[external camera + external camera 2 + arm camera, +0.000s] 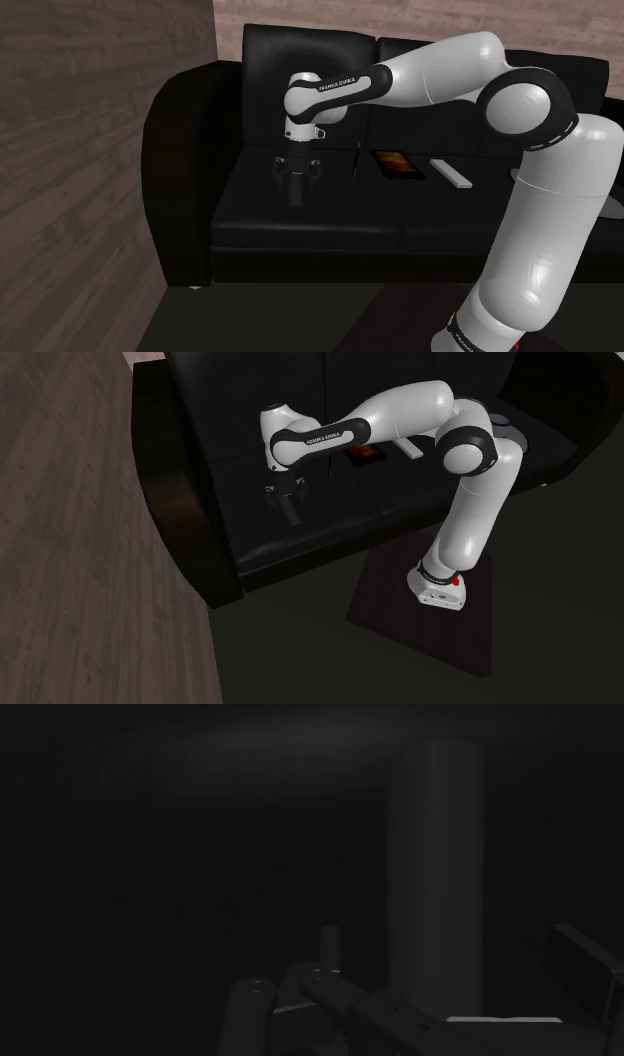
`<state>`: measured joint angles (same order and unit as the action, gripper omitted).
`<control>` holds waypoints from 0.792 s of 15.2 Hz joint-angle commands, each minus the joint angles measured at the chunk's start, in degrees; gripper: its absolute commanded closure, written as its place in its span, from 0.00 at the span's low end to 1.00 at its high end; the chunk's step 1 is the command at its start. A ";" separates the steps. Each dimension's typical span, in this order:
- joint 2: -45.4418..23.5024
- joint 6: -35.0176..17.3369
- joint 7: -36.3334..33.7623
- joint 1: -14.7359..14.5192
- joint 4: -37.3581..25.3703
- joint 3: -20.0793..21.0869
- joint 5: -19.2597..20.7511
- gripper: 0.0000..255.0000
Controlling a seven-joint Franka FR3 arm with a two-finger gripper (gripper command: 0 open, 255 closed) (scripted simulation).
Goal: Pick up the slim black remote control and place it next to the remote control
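Over the black sofa's [180,130] left cushion, the hand [297,186] looks open around the slim black remote [296,200], which lies on the seat. Likely light, stiff and slick: best pinched across its narrow sides. The white remote [450,172] lies well right.

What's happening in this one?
A white arm reaches over a black sofa, with its tool low over the seat cushion on the shoulder view's left. Further right on the seat lie a thin dark object, a dark slab with an orange-red face and a white remote. The tool looks open around the slim black remote.
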<state>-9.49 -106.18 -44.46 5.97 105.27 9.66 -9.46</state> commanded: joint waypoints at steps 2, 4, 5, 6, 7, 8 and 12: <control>0.00 -0.01 0.00 0.00 0.01 0.00 0.00 0.00; 0.00 -0.01 0.00 0.00 0.01 0.00 0.00 1.00; -0.06 0.02 -0.03 -0.02 -0.09 0.01 0.01 1.00; -0.06 0.07 -0.11 -0.06 -0.15 0.04 0.01 1.00; -0.02 -0.06 -0.03 -0.02 0.02 0.01 0.01 1.00; -0.05 -0.15 0.03 0.01 0.10 -0.01 0.01 1.00; 0.00 -0.02 0.00 -0.01 0.01 -0.01 0.00 1.00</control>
<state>-9.17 -106.05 -44.50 6.06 104.94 9.54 -9.37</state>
